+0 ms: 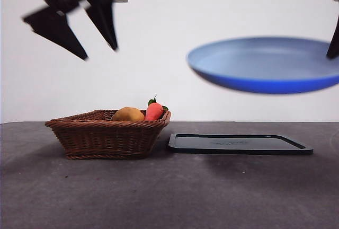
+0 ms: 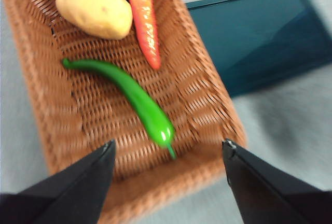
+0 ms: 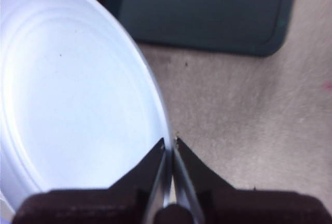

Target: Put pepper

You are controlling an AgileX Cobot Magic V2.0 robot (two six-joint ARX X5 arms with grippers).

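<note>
Overhead, the left tool [image 2: 168,154] hangs above the wicker basket [image 2: 207,105] with its two black jaws spread wide and nothing between them. Straight beneath that gap lies the pepper [image 2: 132,97], a glossy green curved pod resting on the basket floor, its thin tip pointing toward the potato [image 2: 94,8] and its fatter end toward the nearer basket wall. A carrot [image 2: 145,22] lies just beside it, apart from the pepper along most of its length.

To take the pepper cleanly, I judge the jaws should come straight down over its thick middle, set across the pod rather than along it, so that one jaw passes between pepper and carrot without nudging either. Its smooth skin looks slippery, so a grip at the narrow stem would likely let it swing or slide.

Off to the side, the right tool [image 3: 169,146] is clamped on the rim of the blue plate [image 1: 265,64], held in the air above the dark tray [image 1: 238,144] that sits on the grey surface [image 1: 169,197] next to the basket.
</note>
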